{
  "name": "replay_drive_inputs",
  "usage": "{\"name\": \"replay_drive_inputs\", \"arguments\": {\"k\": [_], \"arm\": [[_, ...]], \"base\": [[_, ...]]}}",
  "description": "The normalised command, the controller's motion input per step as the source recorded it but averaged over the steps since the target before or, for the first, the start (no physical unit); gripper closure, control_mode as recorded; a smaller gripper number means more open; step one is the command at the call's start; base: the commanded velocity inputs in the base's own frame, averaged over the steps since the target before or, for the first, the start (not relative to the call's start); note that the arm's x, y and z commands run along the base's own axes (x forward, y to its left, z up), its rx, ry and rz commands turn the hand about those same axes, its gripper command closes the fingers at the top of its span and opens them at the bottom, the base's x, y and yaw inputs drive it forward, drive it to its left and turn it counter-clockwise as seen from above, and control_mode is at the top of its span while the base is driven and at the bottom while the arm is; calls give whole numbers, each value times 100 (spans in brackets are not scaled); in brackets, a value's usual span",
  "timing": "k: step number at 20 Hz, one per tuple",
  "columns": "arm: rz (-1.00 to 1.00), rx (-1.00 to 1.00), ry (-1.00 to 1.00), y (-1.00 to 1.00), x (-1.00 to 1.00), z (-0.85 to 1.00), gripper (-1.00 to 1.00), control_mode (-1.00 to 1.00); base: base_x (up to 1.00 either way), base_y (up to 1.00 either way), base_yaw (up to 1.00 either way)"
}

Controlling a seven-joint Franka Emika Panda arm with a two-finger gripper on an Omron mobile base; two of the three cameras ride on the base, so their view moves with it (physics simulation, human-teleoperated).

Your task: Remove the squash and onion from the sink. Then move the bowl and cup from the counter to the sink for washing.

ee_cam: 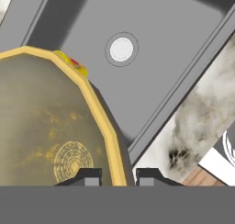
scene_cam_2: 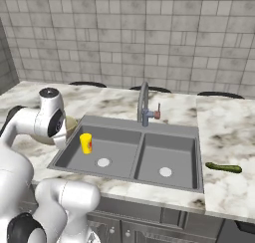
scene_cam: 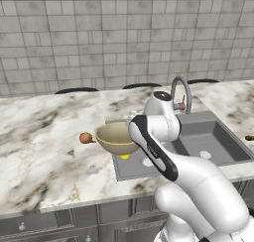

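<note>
My gripper [ee_cam: 118,176] is shut on the rim of the olive-gold bowl [ee_cam: 46,126], one fingertip inside the rim and one outside. The bowl [scene_cam: 116,138] hangs tilted over the left edge of the sink [scene_cam: 213,137], partly hidden behind my arm. A yellow cup [scene_cam_2: 86,143] stands upright in the left basin of the sink [scene_cam_2: 119,157], close to the bowl [scene_cam_2: 71,124]. The reddish-brown onion [scene_cam: 86,138] lies on the counter just left of the bowl. On the counter right of the sink lies the green squash [scene_cam_2: 223,167].
A gooseneck faucet [scene_cam_2: 143,105] rises behind the divider between the basins. White drain holes [ee_cam: 121,49] mark each basin floor. Marble counter runs to both sides, and a tiled wall stands behind it. My own arm crosses in front of the sink in the left base view.
</note>
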Motion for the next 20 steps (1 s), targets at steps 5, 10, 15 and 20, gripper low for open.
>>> {"name": "replay_drive_inputs", "arguments": {"k": [5, 10, 15, 20], "arm": [[-9, 2, 0, -40, 0, 1, 100, -100], [-5, 3, 0, -39, 0, 0, 100, -100], [-1, 5, 3, -36, 0, -2, 100, -100], [0, 5, 5, -27, 5, -6, 100, -100]], "base": [[0, 0, 0], [0, 0, 0], [0, 0, 0], [0, 0, 0]]}}
